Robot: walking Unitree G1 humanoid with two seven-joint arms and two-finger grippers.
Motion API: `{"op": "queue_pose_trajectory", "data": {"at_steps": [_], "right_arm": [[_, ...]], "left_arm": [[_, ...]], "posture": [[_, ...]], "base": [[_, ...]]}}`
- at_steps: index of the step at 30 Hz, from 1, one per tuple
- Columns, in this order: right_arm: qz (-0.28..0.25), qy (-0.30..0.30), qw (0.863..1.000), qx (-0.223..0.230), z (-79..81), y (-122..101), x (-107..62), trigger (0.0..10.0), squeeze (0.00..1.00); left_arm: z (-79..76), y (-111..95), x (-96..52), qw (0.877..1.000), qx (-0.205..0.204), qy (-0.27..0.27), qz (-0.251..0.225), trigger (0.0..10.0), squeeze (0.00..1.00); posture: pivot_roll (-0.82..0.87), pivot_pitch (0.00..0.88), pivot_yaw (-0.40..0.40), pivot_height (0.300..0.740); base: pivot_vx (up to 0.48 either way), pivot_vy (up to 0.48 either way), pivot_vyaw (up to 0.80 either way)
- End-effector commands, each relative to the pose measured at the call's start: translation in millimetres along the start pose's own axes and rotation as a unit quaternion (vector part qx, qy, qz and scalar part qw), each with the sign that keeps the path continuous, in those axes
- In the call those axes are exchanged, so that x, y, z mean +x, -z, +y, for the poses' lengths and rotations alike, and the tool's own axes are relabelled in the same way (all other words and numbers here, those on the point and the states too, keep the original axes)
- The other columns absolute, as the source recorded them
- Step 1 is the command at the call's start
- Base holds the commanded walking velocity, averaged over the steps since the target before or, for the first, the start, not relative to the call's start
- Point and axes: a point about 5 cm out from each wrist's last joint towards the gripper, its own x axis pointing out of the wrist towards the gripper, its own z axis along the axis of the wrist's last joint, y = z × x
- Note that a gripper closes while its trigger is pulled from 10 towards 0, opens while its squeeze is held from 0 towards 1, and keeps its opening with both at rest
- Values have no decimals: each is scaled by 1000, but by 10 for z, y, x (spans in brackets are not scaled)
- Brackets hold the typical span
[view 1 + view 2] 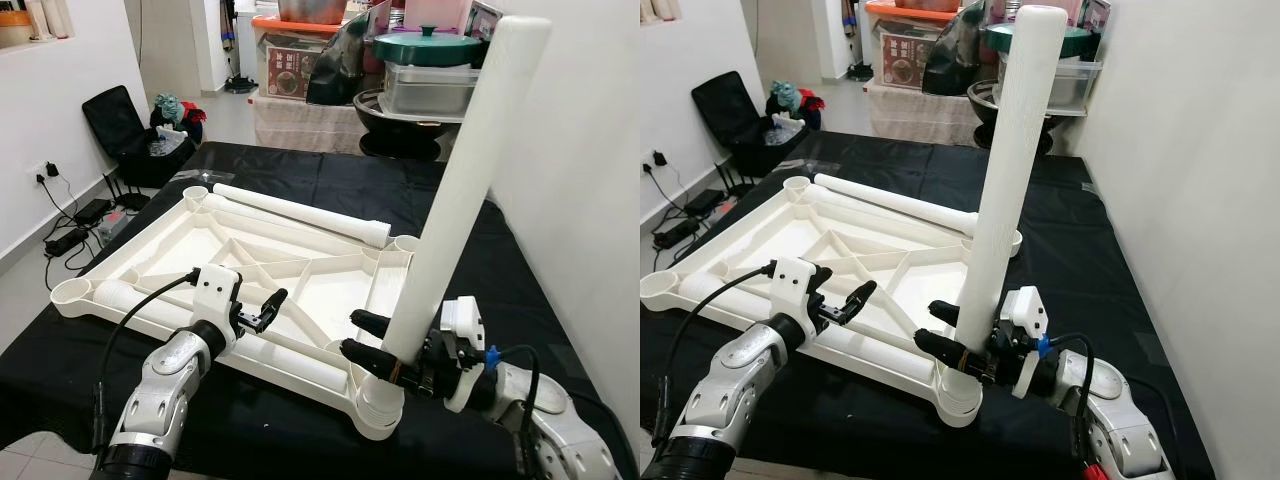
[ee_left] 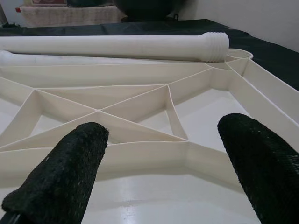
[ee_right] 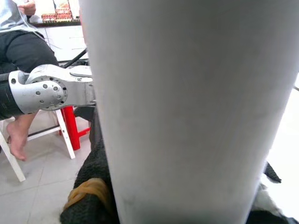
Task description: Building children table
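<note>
Lying upside down on the black-draped bench (image 1: pixel 330 185) is the white ribbed plastic tabletop (image 1: pixel 170 240), a loose white tube leg (image 1: pixel 300 210) resting along its far edge. At its near right corner socket (image 1: pixel 380 400) a tall white tube leg (image 1: pixel 455 190) stands tilted, clamped by the right gripper (image 1: pixel 365 335). The left gripper (image 1: pixel 268 308) hovers over the ribs, fingers (image 2: pixel 65 172) apart.
</note>
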Motion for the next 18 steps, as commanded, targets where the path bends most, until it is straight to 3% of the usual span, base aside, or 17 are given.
{"op": "queue_pose_trajectory", "data": {"at_steps": [1,4,6,7,9,10,15,18], "right_arm": [[19,5,1000,13,4,107,25,0,0],[43,62,997,-22,-55,174,3,0,0],[43,62,997,-22,-55,174,3,0,0],[64,109,992,-30,-71,238,-26,0,0],[64,109,992,-30,-71,238,-26,0,0],[74,152,985,-23,-70,291,-57,0,0],[96,222,970,-4,-83,406,-121,0,0],[120,285,951,15,-134,503,-159,0,0]], "left_arm": [[14,28,-17,1000,-7,-6,3,10000,0],[-10,39,-9,1000,-7,-3,4,10000,0],[-10,39,-9,1000,-7,-3,4,10000,0],[-11,48,-9,1000,-8,-2,5,10000,0],[-11,48,-9,1000,-8,-2,5,10000,0],[-7,56,-8,1000,-10,-3,6,10000,0],[-4,67,-1,1000,-12,-4,8,10000,0],[-11,76,8,1000,-13,-3,8,10000,0]], "posture": [[72,0,-82,740],[55,0,-74,740],[55,0,-74,740],[49,0,-73,740],[49,0,-73,740],[40,0,-69,740],[29,0,-65,740],[27,0,-68,740]], "base": [[0,0,0],[0,0,0],[0,0,0],[0,0,0],[0,0,0],[0,0,0],[0,0,0],[0,0,0]]}}
